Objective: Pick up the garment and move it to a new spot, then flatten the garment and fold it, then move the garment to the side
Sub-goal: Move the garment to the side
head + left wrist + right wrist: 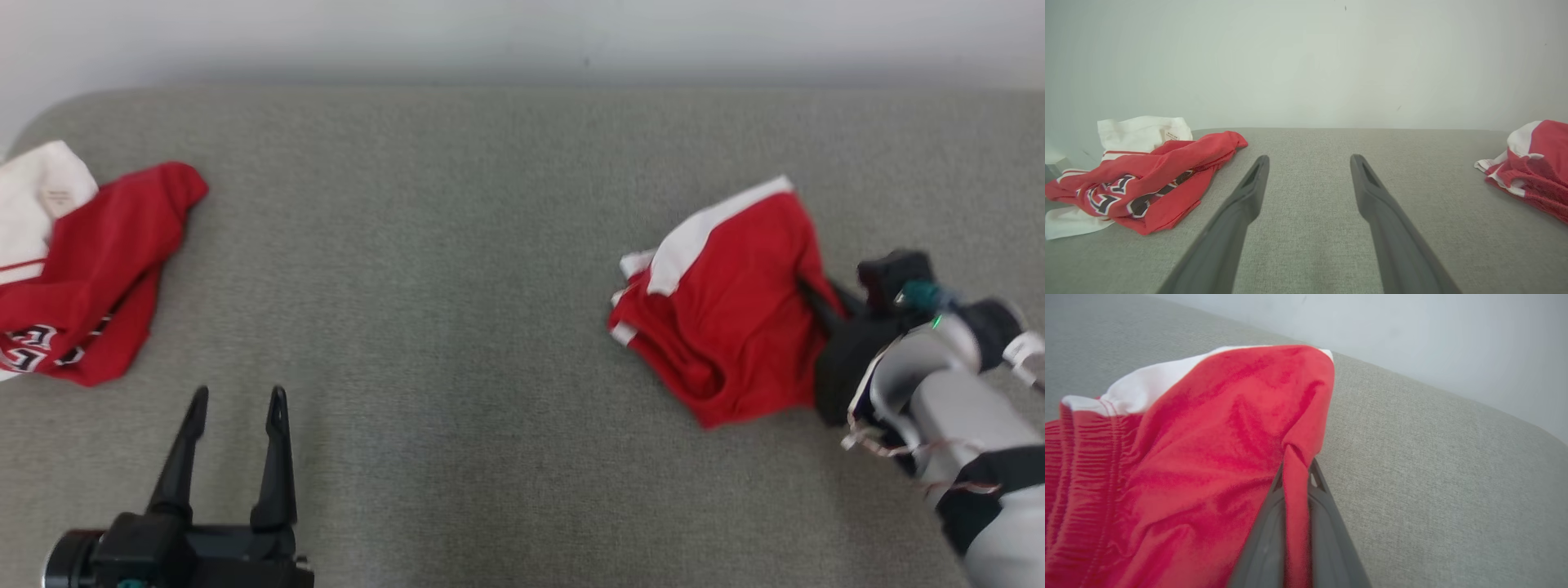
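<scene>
In the head view I see the right claw (pixel 816 298) partly: its fingertips are buried under the right edge of the garment (pixel 727 318), and the wrist behind it is blurred. The right wrist view settles the state: the jaws are closed tight on a pinched red fold. The garment, red with a white band, sits on the right side of the bench (pixel 490 327). The left wrist view cuts it off at the frame's right edge. The left claw (pixel 237 400) hangs spread wide over bare bench, holding nothing. A jersey (pixel 90 278), red and white, lies bunched at the far left, cut off by the frame. Its black, white-outlined lettering is folded over and I cannot read it. A small tag (pixel 57 198) sits on its white part; the print is too small to read.
</scene>
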You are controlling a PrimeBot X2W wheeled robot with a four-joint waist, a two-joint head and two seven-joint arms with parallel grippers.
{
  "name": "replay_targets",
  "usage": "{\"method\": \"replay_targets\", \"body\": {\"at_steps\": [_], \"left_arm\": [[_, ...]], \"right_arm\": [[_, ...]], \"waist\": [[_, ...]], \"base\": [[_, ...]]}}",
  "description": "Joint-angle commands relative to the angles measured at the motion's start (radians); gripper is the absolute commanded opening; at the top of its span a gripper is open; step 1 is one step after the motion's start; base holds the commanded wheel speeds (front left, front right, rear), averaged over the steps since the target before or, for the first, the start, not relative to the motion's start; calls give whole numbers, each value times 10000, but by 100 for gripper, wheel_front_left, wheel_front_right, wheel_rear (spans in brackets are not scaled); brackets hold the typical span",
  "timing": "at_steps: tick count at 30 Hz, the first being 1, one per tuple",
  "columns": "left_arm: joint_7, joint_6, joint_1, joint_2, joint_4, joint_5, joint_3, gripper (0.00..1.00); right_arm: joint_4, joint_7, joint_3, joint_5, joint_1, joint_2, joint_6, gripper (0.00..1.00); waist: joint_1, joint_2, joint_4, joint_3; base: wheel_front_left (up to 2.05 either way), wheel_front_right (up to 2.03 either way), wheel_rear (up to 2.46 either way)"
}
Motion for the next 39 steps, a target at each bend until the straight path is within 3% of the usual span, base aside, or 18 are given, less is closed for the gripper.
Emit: {"method": "replay_targets", "body": {"at_steps": [1, 7, 18, 28, 39], "left_arm": [[-31, -14, -282, 39, -197, 134, -19, 100], [-31, 30, -671, 313, -1011, 347, 158, 100], [537, 70, -1083, 1362, -2584, 759, 529, 100], [1193, 52, -1053, 1838, -3633, 848, 606, 100], [1453, 140, -886, 2040, -4222, 781, 735, 100]], "right_arm": [[-76, -60, 79, 144, -336, -320, -21, 0], [-304, -128, 750, 400, -1560, -1111, -21, 0], [221, -770, 1358, 776, -3442, -1471, -21, 0], [1065, -985, 2046, 1014, -4875, -2210, -21, 0], [2078, -1019, 2613, 1155, -6385, -2860, -21, 0]], "waist": [[-1, -1, -451, 809], [-1, -1, -1333, 1949], [-1, -1, -3195, 3489], [-1, -1, -3665, 4074], [-1, -1, -3702, 4333]], "base": [[0, 0, 0], [0, 0, 0], [0, 0, 0], [0, 0, 0], [0, 0, 0]]}}
